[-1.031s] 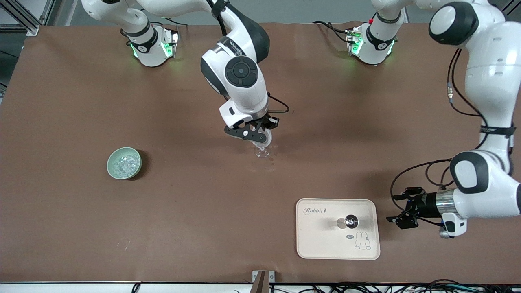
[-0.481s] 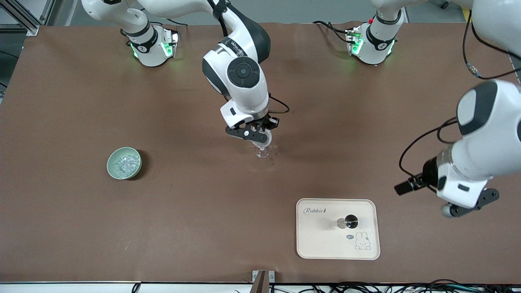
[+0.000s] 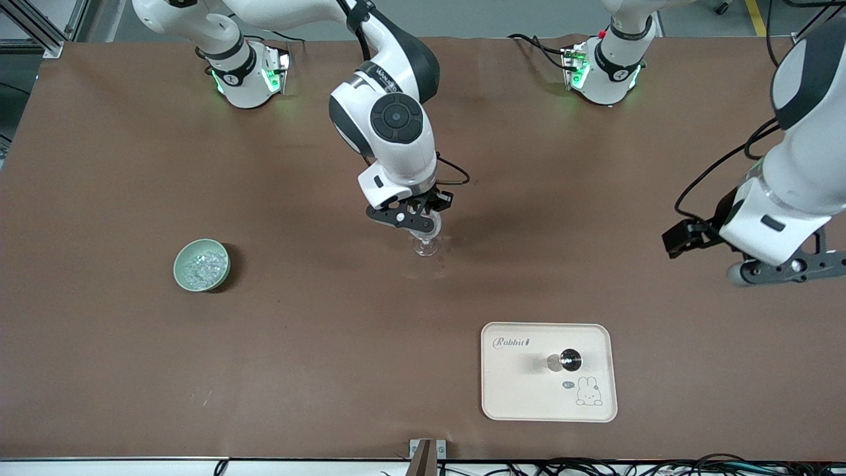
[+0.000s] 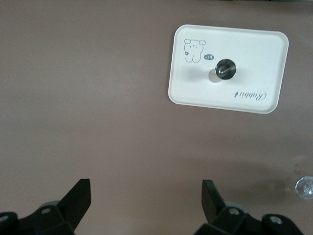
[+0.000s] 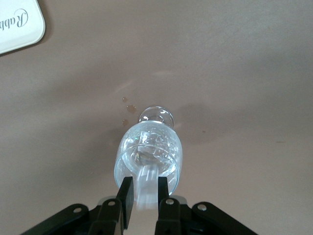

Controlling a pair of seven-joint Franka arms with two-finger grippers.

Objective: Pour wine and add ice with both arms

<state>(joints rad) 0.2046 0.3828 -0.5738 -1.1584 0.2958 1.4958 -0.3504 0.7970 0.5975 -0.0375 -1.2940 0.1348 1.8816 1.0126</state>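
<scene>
A clear stemmed glass [image 3: 427,243] stands mid-table; it also shows in the right wrist view [image 5: 149,149], with glittering ice in it. My right gripper [image 3: 422,222] hangs right over its mouth. In the right wrist view the gripper [image 5: 145,193] is shut on a pale clear chunk of ice [image 5: 145,188]. More ice [image 3: 200,266] lies in the pale green bowl [image 3: 180,274] toward the right arm's end. My left gripper [image 3: 784,271] is open and empty, up in the air over the left arm's end of the table; in the left wrist view [image 4: 145,195] bare table lies between its fingers.
A cream tray [image 3: 522,396] with a small round metal piece [image 3: 570,359] on it lies nearer the front camera; it also shows in the left wrist view [image 4: 195,88]. A few brownish drops [image 5: 129,107] mark the table beside the glass. No wine bottle is in view.
The left arm has risen and swung away from beside the tray toward the bases, its gripper now pointing down. The right gripper has stayed over the glass.
</scene>
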